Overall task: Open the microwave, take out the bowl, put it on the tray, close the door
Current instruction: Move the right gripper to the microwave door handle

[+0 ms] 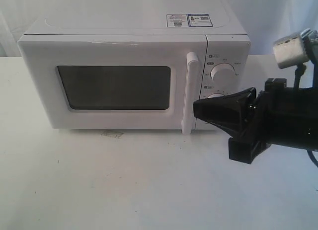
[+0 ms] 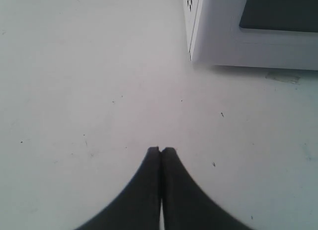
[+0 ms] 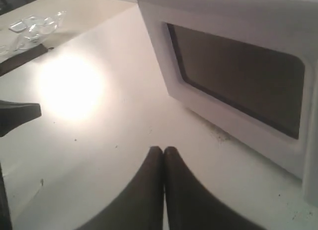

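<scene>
White microwave (image 1: 124,83) long axis horiz., handle (image 1: 189,93) vert.

The microwave (image 1: 134,73) is a white box standing upright on the white tabletop (image 1: 124,185). It fills the upper middle of the exterior view, front toward the camera. Stickers (image 1: 189,20) lie on its top, toward the right. The door (image 1: 113,46) is shut, flush with the front, with a dark rectangular window (image 1: 113,87) and a tall white bar handle (image 1: 189,93) at its right edge. Right of the handle, the upper round knob (image 1: 222,72) shows whole, the lower knob (image 1: 214,95) only its top.
</scene>
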